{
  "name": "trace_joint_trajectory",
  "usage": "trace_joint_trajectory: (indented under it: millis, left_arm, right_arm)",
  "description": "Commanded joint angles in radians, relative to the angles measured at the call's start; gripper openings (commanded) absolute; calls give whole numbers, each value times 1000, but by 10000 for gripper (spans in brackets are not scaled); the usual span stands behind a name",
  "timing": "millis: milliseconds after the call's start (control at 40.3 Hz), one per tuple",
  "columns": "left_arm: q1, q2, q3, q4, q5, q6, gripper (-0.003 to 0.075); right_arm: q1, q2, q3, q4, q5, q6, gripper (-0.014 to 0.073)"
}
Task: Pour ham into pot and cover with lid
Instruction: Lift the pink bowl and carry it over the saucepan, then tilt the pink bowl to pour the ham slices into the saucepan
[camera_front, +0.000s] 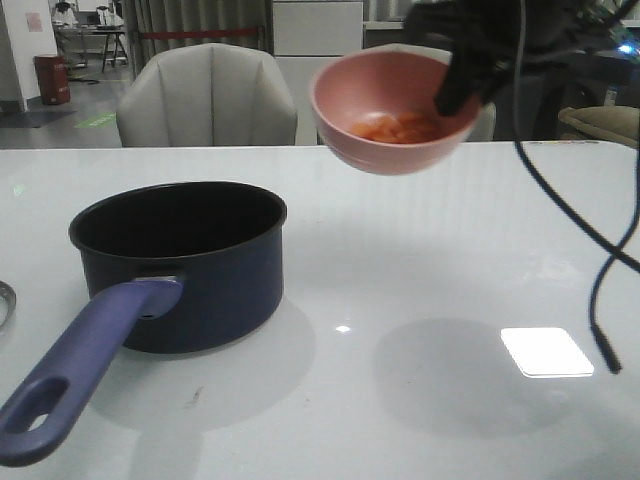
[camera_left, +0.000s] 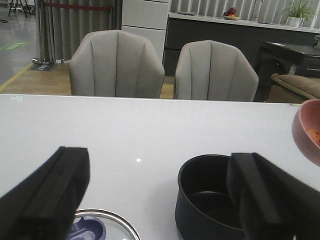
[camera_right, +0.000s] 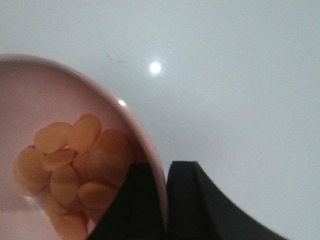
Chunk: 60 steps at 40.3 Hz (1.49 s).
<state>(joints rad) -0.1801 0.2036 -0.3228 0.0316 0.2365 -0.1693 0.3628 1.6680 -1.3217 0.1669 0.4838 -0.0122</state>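
Pot handle pointing toward camera; pot sitting open on table. Right gripper clamping pink bowl rim, holding ham raised right of pot, behind it. Left gripper hanging apart, empty, lid under it left of pot.

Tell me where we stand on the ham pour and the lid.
Done: the right gripper has the pink bowl clamped by its rim and lifted off the table. In hand: carrying it; the ham is in the bowl, which hangs right of the pot, not over it. Left: pour into the empty pot, then fit the lid, which lies on the table under the open left gripper.
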Motion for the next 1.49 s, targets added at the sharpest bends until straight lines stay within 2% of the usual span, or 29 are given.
trace_joint_trajectory:
  millis: [0, 174, 322, 521, 695, 843, 1067, 1191, 1464]
  left_arm:
    - [-8, 9, -26, 1, -80, 0, 603]
    - [-8, 9, -26, 1, -80, 0, 603]
    - [-8, 9, -26, 1, -80, 0, 603]
    - [-8, 9, -26, 1, -80, 0, 603]
    - [-8, 9, -26, 1, -80, 0, 603]
    - [-8, 9, -26, 1, -80, 0, 603]
    - [-8, 9, -26, 1, -80, 0, 603]
    - [-8, 9, -26, 1, -80, 0, 603]
    - [-8, 9, -26, 1, -80, 0, 603]
  right_arm:
    - [69, -56, -35, -5, -189, -21, 150]
    - [165, -19, -30, -100, -421, -66, 150]
    - [211, 23, 15, -167, -692, -66, 150]
    - [234, 72, 138, -274, -1115, -71, 148]
    - [235, 115, 200, -376, -1365, -179, 148]
    - [259, 160, 201, -371, -1431, -356, 148]
    - [338, 209, 201, -331, -1540, -803, 148]
    - [363, 246, 201, -259, -1651, -984, 148]
    - [363, 278, 201, -199, -1713, -1022, 148]
